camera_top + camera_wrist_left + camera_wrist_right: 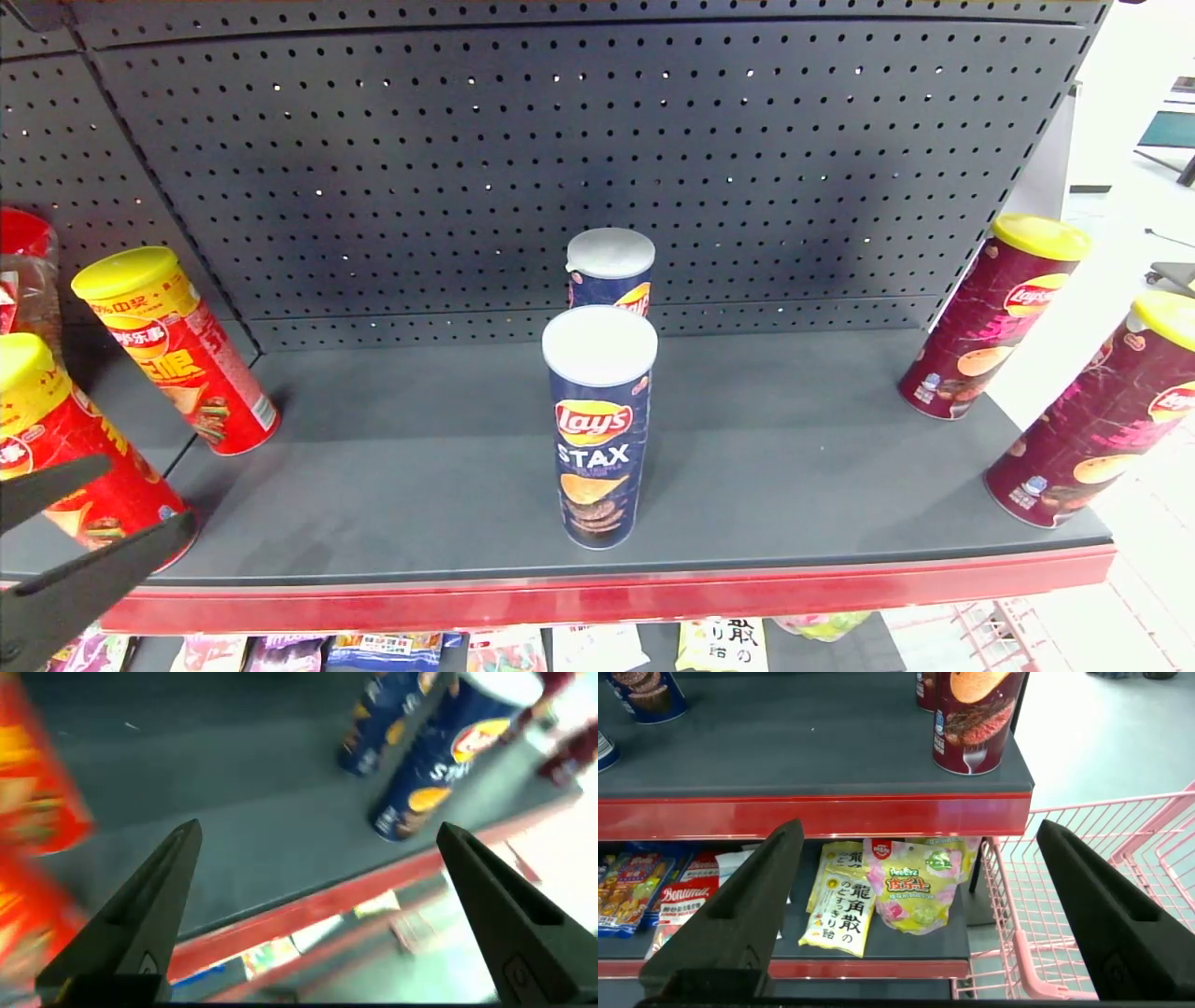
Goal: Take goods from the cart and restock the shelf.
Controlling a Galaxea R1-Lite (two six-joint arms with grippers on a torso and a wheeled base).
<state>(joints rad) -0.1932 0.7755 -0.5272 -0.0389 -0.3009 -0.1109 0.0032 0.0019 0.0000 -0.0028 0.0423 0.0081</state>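
Looking down on the grey shelf, we have two blue cans standing upright in the middle, one behind the other. The front blue can sits near the red front edge, and the rear blue can stands close to the perforated back panel, partly hidden by the one ahead of it.

Over on the left, the far red can and the near red can both wear yellow lids. On the right end, the far maroon can and the near maroon can line up front to back, the near one right at the shelf's corner.

The left end effector hangs at the front left of the shelf, in front of the near red can. Its fingers are spread wide apart and there is nothing between them. From the left wrist view, that same left end effector faces along the shelf towards the blue cans, which are well apart from it.

The right end effector sits lower, out in front of the red edge near the shelf's right end. Its fingers are apart too, and nothing is in its grasp. Past it, on the lower shelf, lie a yellow snack bag and a green snack bag touching side by side, and the pink wire cart stands just beside the shelving.
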